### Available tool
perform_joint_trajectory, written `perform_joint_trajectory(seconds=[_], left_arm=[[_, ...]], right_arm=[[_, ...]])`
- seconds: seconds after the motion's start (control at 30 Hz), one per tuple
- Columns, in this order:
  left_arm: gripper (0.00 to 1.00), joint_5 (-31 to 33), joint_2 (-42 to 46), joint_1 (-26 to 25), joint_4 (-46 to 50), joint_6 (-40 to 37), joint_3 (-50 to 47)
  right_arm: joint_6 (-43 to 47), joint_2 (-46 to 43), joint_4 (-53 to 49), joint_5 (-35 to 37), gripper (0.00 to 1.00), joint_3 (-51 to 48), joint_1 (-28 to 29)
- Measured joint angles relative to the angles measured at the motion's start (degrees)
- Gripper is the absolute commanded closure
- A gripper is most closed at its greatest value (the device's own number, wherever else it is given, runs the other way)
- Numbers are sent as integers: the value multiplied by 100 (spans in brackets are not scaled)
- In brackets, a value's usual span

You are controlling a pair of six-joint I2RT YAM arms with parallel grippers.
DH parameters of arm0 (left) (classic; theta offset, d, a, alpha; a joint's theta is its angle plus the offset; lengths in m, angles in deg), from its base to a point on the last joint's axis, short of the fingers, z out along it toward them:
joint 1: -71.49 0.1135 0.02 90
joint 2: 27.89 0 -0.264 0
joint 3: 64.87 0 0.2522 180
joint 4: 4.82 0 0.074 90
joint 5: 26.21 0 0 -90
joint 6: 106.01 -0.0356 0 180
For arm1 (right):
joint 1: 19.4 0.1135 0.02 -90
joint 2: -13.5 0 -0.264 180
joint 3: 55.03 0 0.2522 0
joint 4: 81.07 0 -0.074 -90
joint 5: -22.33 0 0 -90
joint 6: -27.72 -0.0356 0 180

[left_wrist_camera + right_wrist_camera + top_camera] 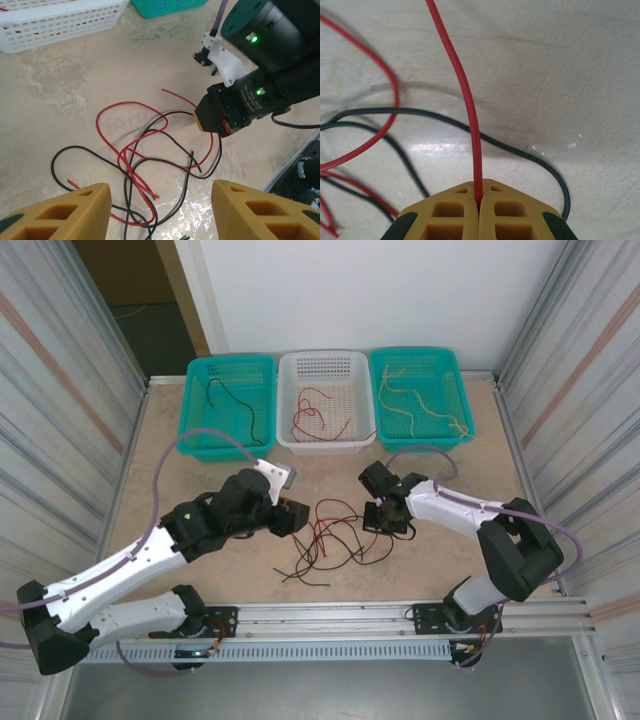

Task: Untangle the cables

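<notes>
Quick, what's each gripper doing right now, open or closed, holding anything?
Left gripper: open, holding nothing.
Right gripper: closed on a red cable.

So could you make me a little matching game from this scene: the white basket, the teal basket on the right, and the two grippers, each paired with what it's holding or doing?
Things:
1. white basket
2. right-hand teal basket
3. right gripper
4. left gripper

States:
A. open, above the tangle on the table
B. has pale yellow cables inside
C. shut on a red cable
D. has red cables inside

Pairs: 1-D, 2-B, 3-C, 4-A.
</notes>
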Motion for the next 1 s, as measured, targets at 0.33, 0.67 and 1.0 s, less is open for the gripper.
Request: perform_joint_trajectory(seconds=[0.33,0.67,1.0], left_arm=[[36,-96,-323,-94,-605,-184,9],[17,-673,-951,-157,-1436,-767,546],[14,-348,-1379,-188,-1329,-1451,1141]], right_arm=[[254,-2135,-590,710,100,1340,852],[739,-2796,-466,560,100,2516,909],[1008,-2719,-116,328,100,3287,894]])
